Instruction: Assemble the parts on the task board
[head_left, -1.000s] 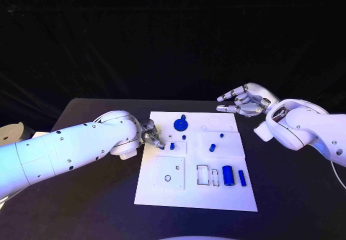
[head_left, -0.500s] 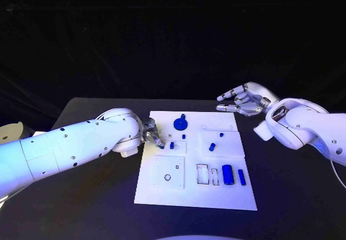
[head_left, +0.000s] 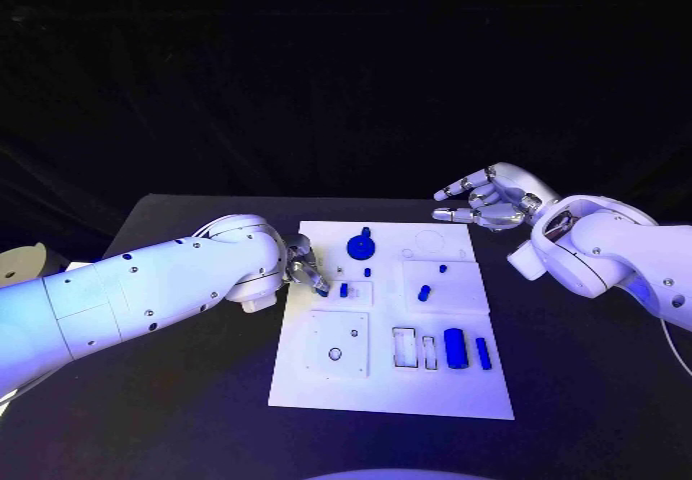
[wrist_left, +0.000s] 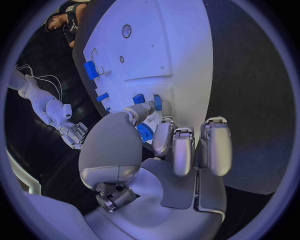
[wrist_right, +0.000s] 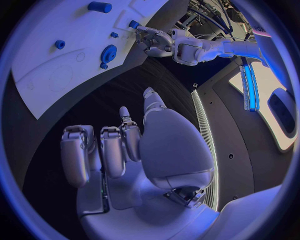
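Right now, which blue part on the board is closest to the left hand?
The small blue peg beside the left hand, by the fingertips at the task board's left edge. The gear-shaped part and the other blue parts lie farther right.

The task board (head_left: 387, 390) looks like smooth, matt white plastic, with shallow recesses cut into its face. The parts near the left hand (head_left: 304, 271) are glossy blue plastic, among them a toothed gear (head_left: 361, 246) and a rounded cylinder (head_left: 456, 348). Both hands have a satin, silvery metallic finish; the right hand (head_left: 488, 203) shows soft highlights. The arms' shells are glossy white plastic. The table (head_left: 173, 420) is matt black.
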